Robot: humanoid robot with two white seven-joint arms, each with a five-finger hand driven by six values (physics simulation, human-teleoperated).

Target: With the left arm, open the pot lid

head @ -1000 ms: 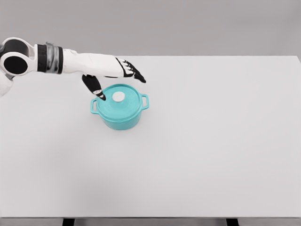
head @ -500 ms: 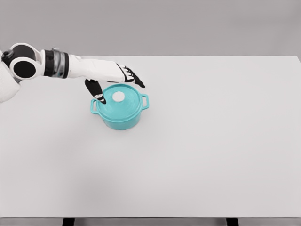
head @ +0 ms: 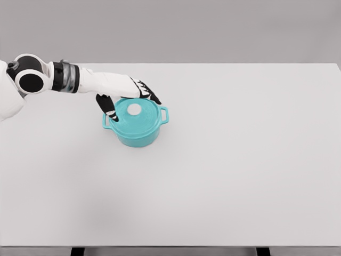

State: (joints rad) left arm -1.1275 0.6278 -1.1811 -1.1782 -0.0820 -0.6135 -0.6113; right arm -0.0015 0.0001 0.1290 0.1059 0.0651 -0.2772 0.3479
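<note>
Left hand over the pot

The round teal pot [head: 136, 128] with its teal lid [head: 134, 114] sits upper left on the white table [head: 240, 160]. The left hand [head: 125, 92] spreads its fingers [head: 149, 96] open above the lid, holding nothing.

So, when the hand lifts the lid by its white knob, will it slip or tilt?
The lid looks rigid and smooth, so it probably keeps its shape. Its white knob is small and round, so fingers may slip. The knob sits central, so tilting seems unlikely.
</note>
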